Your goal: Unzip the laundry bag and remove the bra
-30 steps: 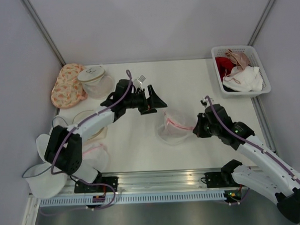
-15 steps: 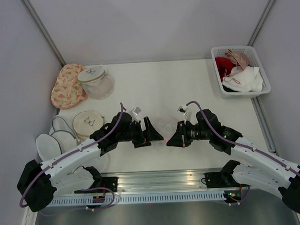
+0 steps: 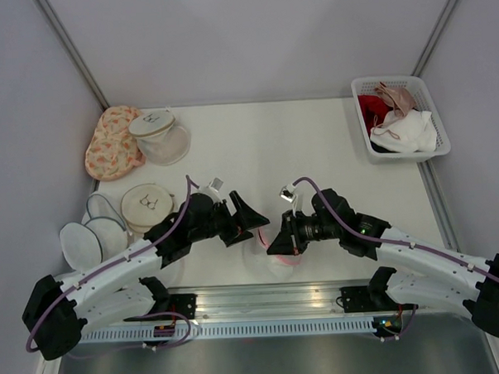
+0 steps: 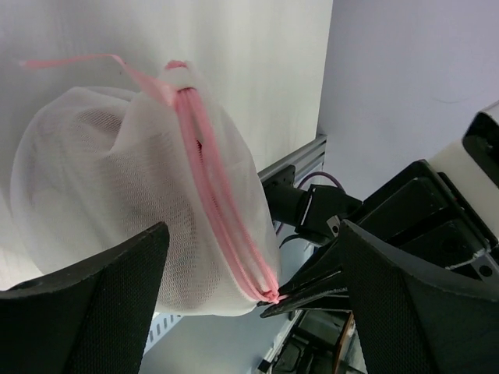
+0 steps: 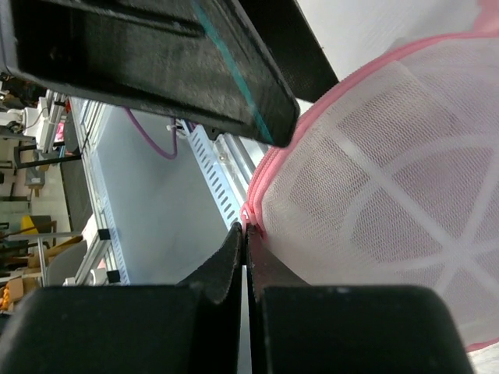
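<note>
The laundry bag, a white mesh dome with a pink rim, hangs near the table's front edge between both arms. My right gripper is shut on a small pink tab at the end of the zipper, and the mesh bag fills that view's right side. My left gripper is open just left of the bag, its two fingers apart on either side of the bag without touching it. The pink zipper line runs down to the right gripper's fingertips. The bra is hidden; only a dim shape shows through the mesh.
A white basket with several garments stands at the back right. An orange floral pouch and a clear mesh dome with a white top sit at the back left. More round bags lie at the left edge. A metal rail runs along the front.
The right gripper has carried the bag from mid-table toward the front edge. The left gripper moved from mid-table toward the front, to the bag's left side, staying open.
</note>
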Robot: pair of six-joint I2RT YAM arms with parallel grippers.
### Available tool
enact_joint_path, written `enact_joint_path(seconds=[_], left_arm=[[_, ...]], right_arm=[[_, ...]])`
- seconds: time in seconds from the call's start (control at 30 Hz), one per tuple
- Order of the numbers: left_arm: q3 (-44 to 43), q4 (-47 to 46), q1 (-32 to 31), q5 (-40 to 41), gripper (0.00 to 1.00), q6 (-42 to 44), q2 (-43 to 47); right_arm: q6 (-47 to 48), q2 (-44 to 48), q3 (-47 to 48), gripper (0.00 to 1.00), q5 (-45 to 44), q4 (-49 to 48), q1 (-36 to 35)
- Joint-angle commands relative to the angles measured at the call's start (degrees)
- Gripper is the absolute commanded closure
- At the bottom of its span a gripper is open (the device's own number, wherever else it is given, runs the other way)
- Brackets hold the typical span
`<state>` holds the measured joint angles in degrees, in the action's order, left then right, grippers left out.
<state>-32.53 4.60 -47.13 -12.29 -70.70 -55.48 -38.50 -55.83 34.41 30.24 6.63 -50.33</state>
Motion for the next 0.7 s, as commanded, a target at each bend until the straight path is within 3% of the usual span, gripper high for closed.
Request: enact_joint_path(seconds=[0.0,0.1,0.2,0.3,0.33,0.4,0.57,0.67], left_arm=[[-1.39,-2.93,-1.20,-0.88,0.09,-1.99,-2.69],[-1.39,-4.15,-1.99,-1.94,0.19,-1.73,-4.37],[-2.00,-4.25,-2.52,-2.56,0.38,-0.85,-5.07],[-2.27,-4.25,-2.52,-2.21,0.65,-0.06,-4.46],[-2.18,-4.25,-2.52,-1.77,0.81,-0.06,-4.37],[-2.27,-3.73,-2.52,-0.54,0.98,-0.06,-3.93],[-2.80,-1.17,-1.56,3.84,0.98,2.48,-3.84],[-1.48,-4.24,3.00,1.94,0.98,4.34,-3.49]], right_arm=[[1.76,-0.24,1.00,1.00,-3.51,-0.83,-0.65],[2.20,-0.68,1.36,1.00,-4.66,-0.31,-0.91],[2.46,-1.03,1.53,1.00,-5.36,0.31,-1.18],[2.81,-0.94,1.71,1.00,-6.24,1.01,-1.35],[2.82,-0.86,1.88,1.00,-6.51,1.53,-1.44],[3.17,-0.77,2.06,0.99,-6.77,2.33,-1.53],[4.13,-0.33,2.67,1.00,-8.17,4.70,-1.88],[4.57,-0.06,2.59,0.99,-9.58,7.07,-2.14]])
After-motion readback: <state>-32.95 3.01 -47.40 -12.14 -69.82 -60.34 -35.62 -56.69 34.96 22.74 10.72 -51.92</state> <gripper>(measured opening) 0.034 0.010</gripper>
